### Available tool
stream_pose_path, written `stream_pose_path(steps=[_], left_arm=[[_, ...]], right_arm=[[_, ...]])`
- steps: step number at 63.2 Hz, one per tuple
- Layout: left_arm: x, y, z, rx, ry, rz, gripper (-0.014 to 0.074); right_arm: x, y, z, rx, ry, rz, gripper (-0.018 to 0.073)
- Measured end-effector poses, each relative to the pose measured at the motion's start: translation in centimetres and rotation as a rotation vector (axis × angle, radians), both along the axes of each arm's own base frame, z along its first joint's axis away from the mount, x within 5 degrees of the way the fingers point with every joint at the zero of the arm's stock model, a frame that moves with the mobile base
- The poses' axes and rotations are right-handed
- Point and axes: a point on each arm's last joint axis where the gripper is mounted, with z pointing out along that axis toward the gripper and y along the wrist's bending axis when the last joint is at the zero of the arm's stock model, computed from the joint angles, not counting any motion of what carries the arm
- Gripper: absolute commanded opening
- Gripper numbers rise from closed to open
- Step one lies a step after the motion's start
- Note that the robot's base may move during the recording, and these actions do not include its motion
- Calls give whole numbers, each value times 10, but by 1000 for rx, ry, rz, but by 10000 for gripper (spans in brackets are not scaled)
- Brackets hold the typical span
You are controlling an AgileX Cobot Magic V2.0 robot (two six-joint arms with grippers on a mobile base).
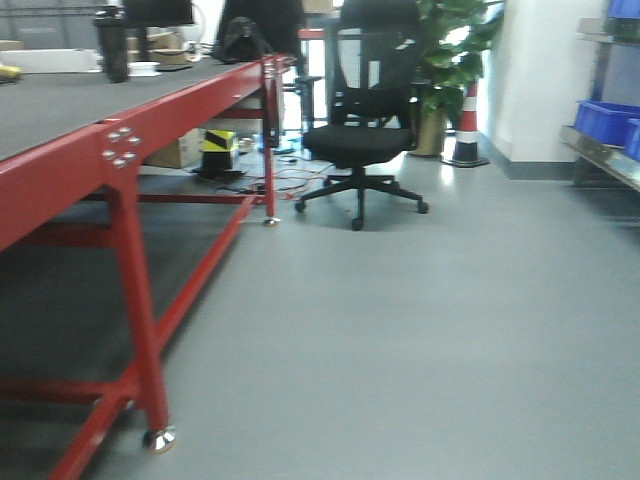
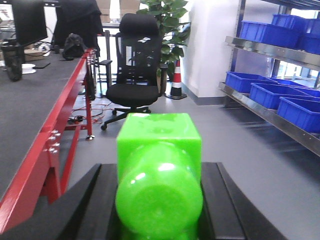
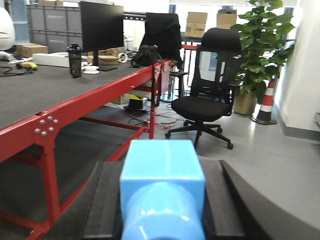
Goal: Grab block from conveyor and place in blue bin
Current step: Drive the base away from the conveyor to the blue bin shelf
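A bright green plastic block (image 2: 159, 145) with a round peg facing the camera sits between the black fingers (image 2: 92, 200) of my left gripper (image 2: 159, 167), which is shut on it. A light blue block (image 3: 162, 172) of the same shape is held in my right gripper (image 3: 162, 162), also shut. No red packet shows. The conveyor (image 1: 60, 110), a dark grey belt on a red frame, runs along the left in every view (image 2: 25, 105) (image 3: 50, 92). Blue bins (image 2: 272, 95) stand on steel shelves at the right, and several blue bins show in the front view.
A black office chair (image 1: 365, 130) stands on the grey floor ahead, with a potted plant (image 1: 450, 50) and a striped traffic cone (image 1: 467, 125) behind it. A monitor (image 3: 101, 25) and a dark bottle (image 3: 75, 60) rest on the belt's far end. Cables (image 1: 290, 180) lie under it.
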Motion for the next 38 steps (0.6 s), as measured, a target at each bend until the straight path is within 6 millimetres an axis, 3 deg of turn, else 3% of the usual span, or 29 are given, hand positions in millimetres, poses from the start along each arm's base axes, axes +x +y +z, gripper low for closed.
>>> stream_pose_path(steps=[38], left_arm=[[0, 0, 1, -2, -6, 0, -111]], right_arm=[[0, 0, 0, 0, -2, 0, -162]])
